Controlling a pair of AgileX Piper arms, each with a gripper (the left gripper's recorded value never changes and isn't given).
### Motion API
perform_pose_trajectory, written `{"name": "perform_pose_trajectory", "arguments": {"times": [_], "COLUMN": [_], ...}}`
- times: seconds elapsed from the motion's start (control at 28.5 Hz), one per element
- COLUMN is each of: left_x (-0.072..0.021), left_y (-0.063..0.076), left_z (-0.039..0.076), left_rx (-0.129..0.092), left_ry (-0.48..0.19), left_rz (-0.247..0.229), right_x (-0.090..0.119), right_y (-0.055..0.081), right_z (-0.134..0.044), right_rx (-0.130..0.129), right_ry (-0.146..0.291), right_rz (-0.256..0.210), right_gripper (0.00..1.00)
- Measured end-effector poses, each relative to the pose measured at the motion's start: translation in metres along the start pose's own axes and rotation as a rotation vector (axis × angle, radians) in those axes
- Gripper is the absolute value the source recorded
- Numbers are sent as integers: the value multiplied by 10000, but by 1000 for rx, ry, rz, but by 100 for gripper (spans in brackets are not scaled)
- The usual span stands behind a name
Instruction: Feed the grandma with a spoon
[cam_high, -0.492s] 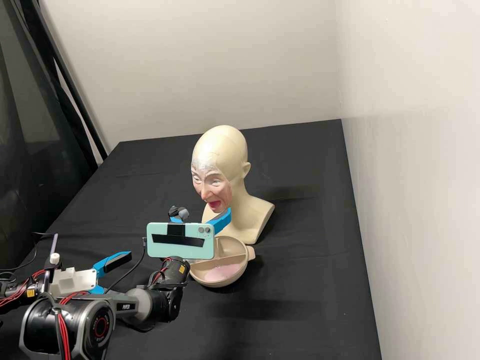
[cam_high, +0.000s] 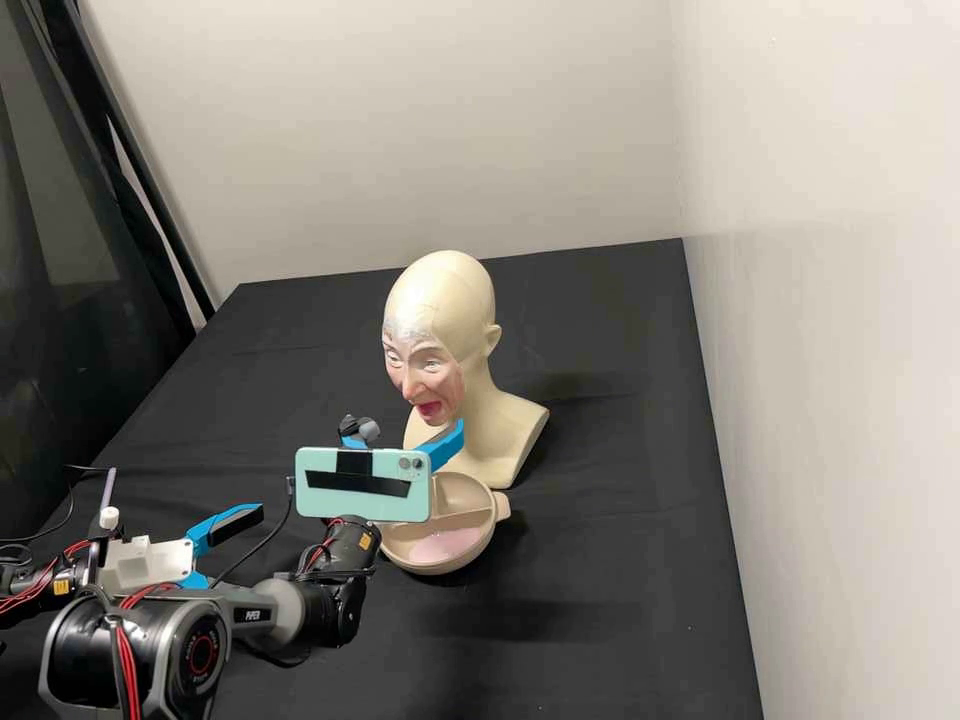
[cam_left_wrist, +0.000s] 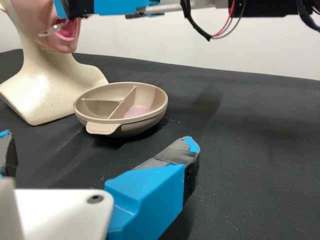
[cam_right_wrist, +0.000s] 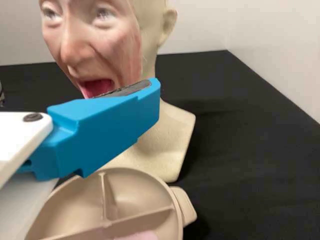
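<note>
The head (cam_high: 440, 340) stands on the counter (cam_high: 620, 420), mouth open. A divided tan bowl (cam_high: 462, 500) sits just in front of the head's base, something pink in one compartment. The right claw (cam_left_wrist: 75, 7) hangs at the head's mouth, above the bowl; whether it is spread or pinching anything cannot be told. The left claw (cam_left_wrist: 95, 152) sits low, well in front of the head, spread and empty. A mint phone (cam_high: 365, 483) rides an arm between the left claw and the head
</note>
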Motion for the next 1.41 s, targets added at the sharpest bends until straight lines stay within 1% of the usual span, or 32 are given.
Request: {"name": "perform_pose_trajectory", "arguments": {"times": [0.04, 0.07, 0.18, 0.21, 0.28, 0.35, 0.49, 0.56, 0.63, 0.67, 0.81, 1.02, 1.16, 1.3, 1.41], "left_x": [0, 0, 0, 0, 0, 0, 0, 0, 0, 0, 0, -1, -1, -1, -2], "left_y": [0, 0, -3, -5, -8, -9, -9, -10, -14, -15, -18, -26, -26, -31, -36], "left_z": [0, 0, 12, 17, 29, 34, 34, 37, 52, 56, 67, 95, 97, 113, 132], "left_rx": [-2, -4, -6, -6, -5, -4, -4, -4, -2, -6, -9, -7, -6, -5, -4], "left_ry": [0, 0, -4, -6, -9, -12, -12, -13, -18, -19, -23, -32, -33, -38, -44], "left_rz": [0, 0, -1, -2, -3, -3, -3, -4, -5, -5, -6, -9, -9, -10, -12], "right_x": [-19, -53, -130, -152, -206, -244, -303, -332, -357, -366, -404, -418, -421, -450, -462], "right_y": [-3, -8, 16, 23, 59, 85, 100, 111, 90, 83, 47, 28, -14, -66, -84], "right_z": [29, 61, 99, 113, 129, 133, 164, 185, 206, 213, 229, 244, 290, 398, 474], "right_rx": [-2, 3, 7, 10, 19, 17, 28, 28, 28, 28, 21, 21, 24, 12, 5], "right_ry": [-9, -20, -26, -28, -15, 2, 22, 17, 10, 7, 11, 23, 12, -26, -56], "right_rz": [-3, -9, -12, -11, 1, 9, 19, 23, 16, 14, -2, 4, -7, -36, -46], "right_gripper": [100, 100, 100, 0, 0, 0, 0, 0, 0, 0, 0, 0, 0, 0, 0]}}
